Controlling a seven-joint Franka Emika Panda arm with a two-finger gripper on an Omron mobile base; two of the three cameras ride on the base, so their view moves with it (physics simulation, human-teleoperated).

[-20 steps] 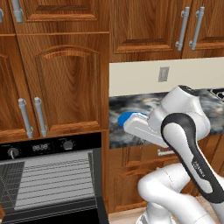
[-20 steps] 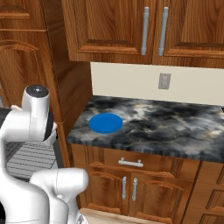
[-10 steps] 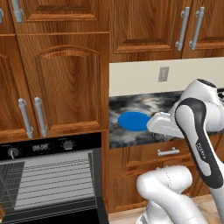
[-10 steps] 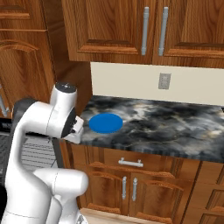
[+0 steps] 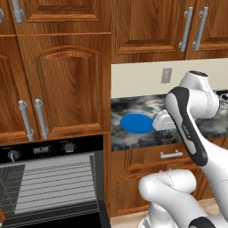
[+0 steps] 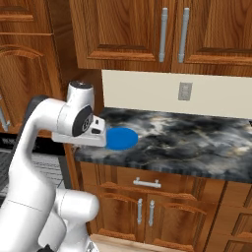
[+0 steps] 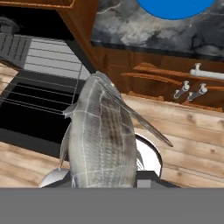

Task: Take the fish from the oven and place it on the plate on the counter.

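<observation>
Counter (image 6: 197, 142): plate (image 6: 120, 139) (blue) unmoved; end effector (image 7: 103, 186) swung nearer, clamped on fish (image 7: 103, 140).

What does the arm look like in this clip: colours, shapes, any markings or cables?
The arm has glossy white rounded segments with black bands and caps at the joints, rising from a bulbous white base. One black band carries faint lettering, too small to read. No cables visible.

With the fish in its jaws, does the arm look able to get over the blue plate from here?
Probably yes. The gripper holds the fish just short of the counter edge, and nothing stands between it and the plate.
</observation>
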